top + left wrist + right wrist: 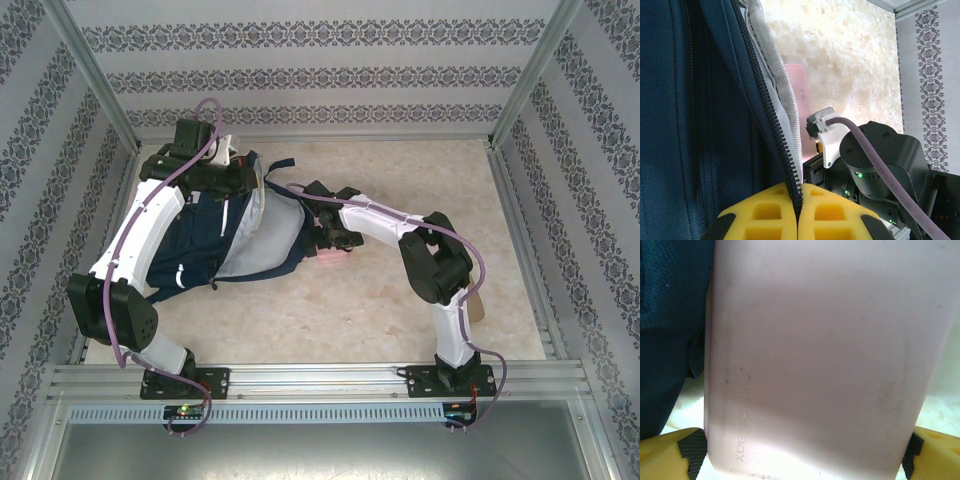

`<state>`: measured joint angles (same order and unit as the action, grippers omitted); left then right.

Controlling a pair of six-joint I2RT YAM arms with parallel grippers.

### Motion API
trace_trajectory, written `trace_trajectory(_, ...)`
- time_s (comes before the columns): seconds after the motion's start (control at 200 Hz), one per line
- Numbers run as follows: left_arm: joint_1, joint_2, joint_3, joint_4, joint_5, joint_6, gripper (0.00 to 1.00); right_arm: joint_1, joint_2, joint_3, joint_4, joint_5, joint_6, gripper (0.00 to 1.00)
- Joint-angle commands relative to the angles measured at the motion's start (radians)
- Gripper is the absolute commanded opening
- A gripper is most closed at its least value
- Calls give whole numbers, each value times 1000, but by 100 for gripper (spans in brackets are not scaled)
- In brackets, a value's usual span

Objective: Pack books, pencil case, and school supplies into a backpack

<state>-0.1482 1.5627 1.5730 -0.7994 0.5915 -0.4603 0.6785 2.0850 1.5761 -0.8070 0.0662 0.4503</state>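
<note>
On the mottled beige table (420, 310), the right gripper (805, 457) straddles the smooth, round-cornered pink pencil case (825, 350) across its width at the mouth of the limp navy fabric backpack (195, 245), whose toothed zipper edge (772, 125) the left gripper (799, 220), farther back, pinches tightly between its yellow fingers.

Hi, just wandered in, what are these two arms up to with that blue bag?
They are packing a backpack that lies on the table. The left claw is pinched shut on the bag's zipper edge at the opening. The right claw is spread wide around a pink pencil case, pads against its two sides, right at the bag's mouth. The case is not fully inside yet.
</note>
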Motion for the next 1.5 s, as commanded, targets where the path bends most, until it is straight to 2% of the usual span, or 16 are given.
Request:
trace_trajectory(0.0, 10, -17, 11, 33, 30, 20, 6, 21, 91, -50, -3, -20, 16, 95)
trace_trajectory(0.18, 10, -15, 12, 31, 28, 20, 6, -34, -37, -186, 94, -49, 54, 79)
trace_trajectory(0.38, 10, -6, 15, 44, 37, 13, 6, -162, -203, -366, 304, -300, 114, 69)
trace_trajectory(0.49, 10, 0, 12, 56, 45, 8, 6, -202, -235, -402, 381, -420, 136, 70)
trace_trajectory(0.734, 10, 10, -23, 76, 63, -3, 5, -251, -199, -427, 440, -452, 182, 83)
trace_trajectory(0.969, -14, 11, -141, 161, 85, -56, 4, -274, -158, -462, 650, -657, 252, 79)
trace_trajectory(1.099, -41, 18, -195, 190, 74, -71, 3, -269, -166, -478, 774, -732, 304, 75)
trace_trajectory(1.244, -66, 23, -230, 213, 71, -86, 3, -270, -173, -504, 961, -826, 418, 73)
trace_trajectory(1.344, -76, 25, -238, 218, 66, -88, 3, -272, -172, -513, 1069, -841, 498, 73)
trace_trajectory(1.499, -80, 25, -240, 220, 63, -90, 3, -275, -157, -503, 1121, -822, 553, 73)
